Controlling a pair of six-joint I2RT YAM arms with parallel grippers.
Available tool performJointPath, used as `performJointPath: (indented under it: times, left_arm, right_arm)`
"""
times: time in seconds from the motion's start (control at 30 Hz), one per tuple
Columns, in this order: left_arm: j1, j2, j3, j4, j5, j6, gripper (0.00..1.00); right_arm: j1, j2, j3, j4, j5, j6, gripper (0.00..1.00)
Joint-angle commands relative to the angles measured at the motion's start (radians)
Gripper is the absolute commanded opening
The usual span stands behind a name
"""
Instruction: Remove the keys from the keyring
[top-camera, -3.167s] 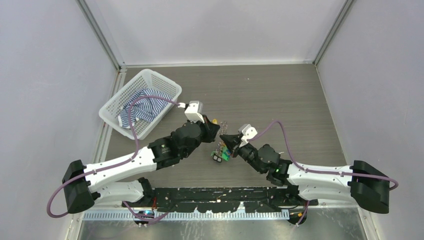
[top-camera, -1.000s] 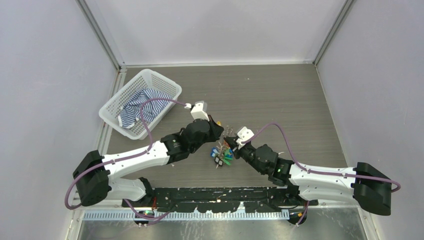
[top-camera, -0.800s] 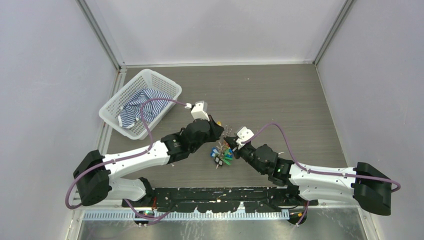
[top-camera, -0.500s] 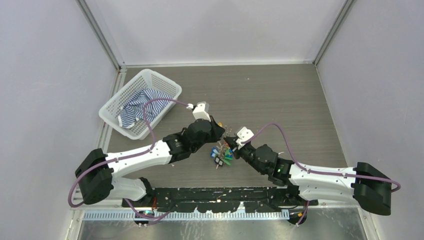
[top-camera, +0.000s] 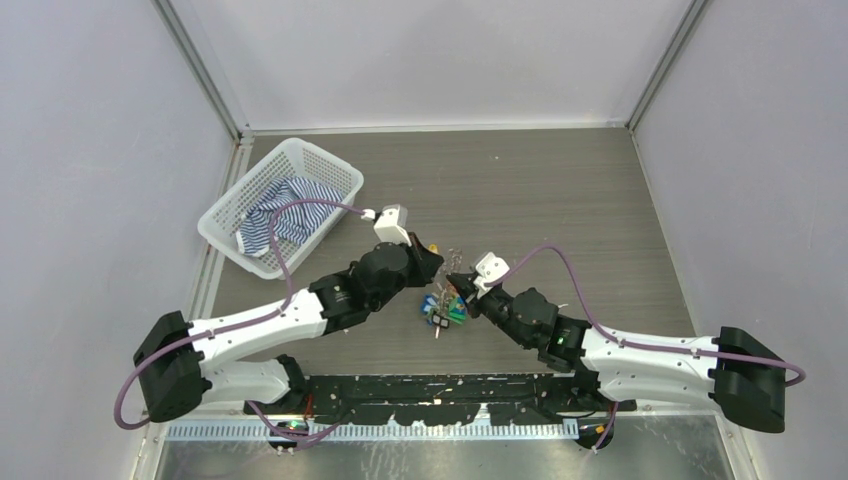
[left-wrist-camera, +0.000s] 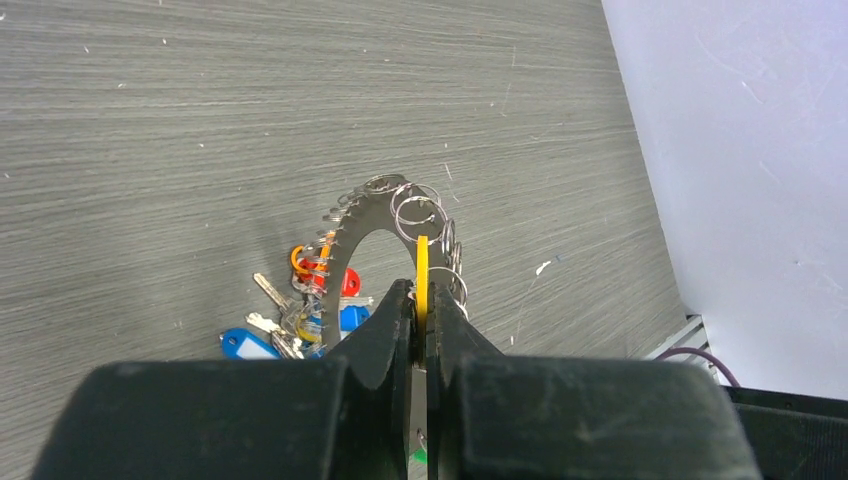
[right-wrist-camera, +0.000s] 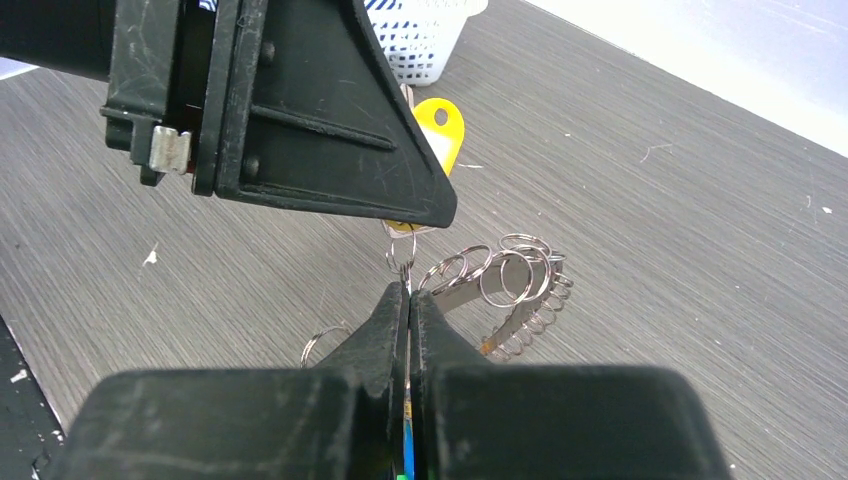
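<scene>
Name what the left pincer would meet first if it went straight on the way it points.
Probably the keyring, arching just beyond the yellow tag that the left pincer grips; depth is unclear.

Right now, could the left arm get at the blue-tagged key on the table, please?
Probably not yet: the left pincer is shut on the yellow tag, so it has no free grip. The blue-tagged key lies uncovered on the table close by.

1. I work in a robot lab test cell: plain pale walls (top-camera: 430, 60) box in my grey table (top-camera: 560, 190) along its far, left and right edges.
2. Aluminium frame posts (top-camera: 200, 65) rise at both far corners.
3. A black mounting rail (top-camera: 440, 385) runs along the near edge, with purple cables (top-camera: 560, 260) looping over the table.
</scene>
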Motion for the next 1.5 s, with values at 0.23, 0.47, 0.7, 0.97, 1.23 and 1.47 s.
performJointPath:
  times: [0.23,0.47,0.7,0.97,1.23,1.47]
  left_arm:
    - [0.018,-0.114,-0.024,0.082,-0.155,0.141,0.00]
    - [0.017,-0.156,-0.048,0.143,-0.161,0.147,0.01]
    - [0.013,-0.167,-0.039,0.180,-0.129,0.168,0.01]
    - [0.004,-0.166,-0.023,0.100,-0.192,0.132,0.01]
    - [0.005,-0.172,-0.084,0.012,-0.241,-0.077,0.01]
    - [0.005,-0.184,-0.154,0.089,-0.270,-0.146,0.01]
  right_arm:
    - [0.002,0.014,0.042,0.028,0.022,0.031,0.01]
    - [0.003,0.039,0.031,0.025,0.064,0.066,0.01]
    - [0.003,0.075,0.039,0.024,0.067,0.068,0.01]
    - [0.003,0.068,0.022,0.087,0.172,0.072,0.01]
    - [0.002,0.075,0.007,0.215,0.292,0.037,0.01]
    - [0.003,0.104,0.076,0.157,0.422,0.167,0.01]
